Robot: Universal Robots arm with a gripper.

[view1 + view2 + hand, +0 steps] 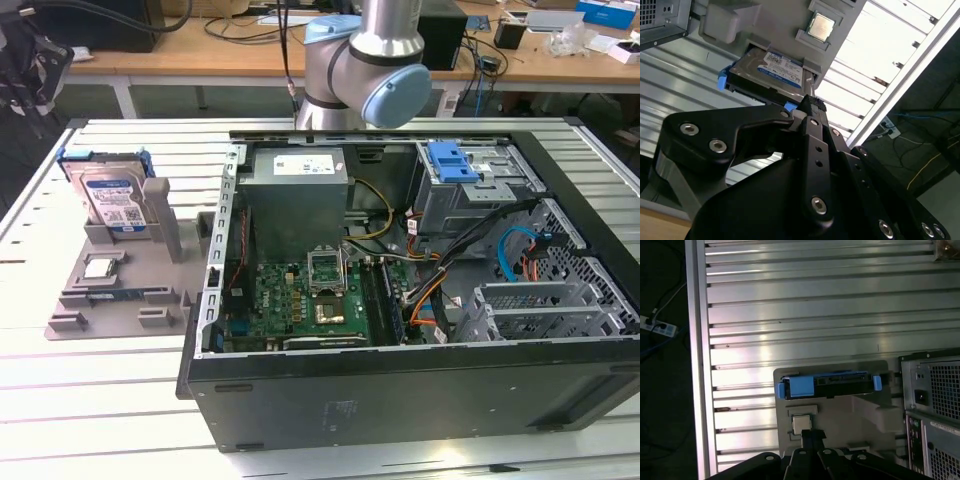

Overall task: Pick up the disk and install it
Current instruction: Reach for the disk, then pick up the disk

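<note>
The slatted metal desk (90, 420) carries an open computer case (400, 400), laid on its side so that its inside faces up and can be reached. The arm (365, 60) rises behind the case's far wall. Just outside the case, on the exterior view's left, sits a grey holder (120, 300) whose slots keep the parts separate. The disk (112, 198) stands on edge in the slot farthest from the exterior camera, probably so that it can be gripped from above. It is not yet lifted or installed. In the second wrist view the fingers (811, 106) are pressed together and hold nothing. They hang outside the case, aimed toward the disk but apart from it. A small square chip (100, 266) lies flat in the holder.
</note>
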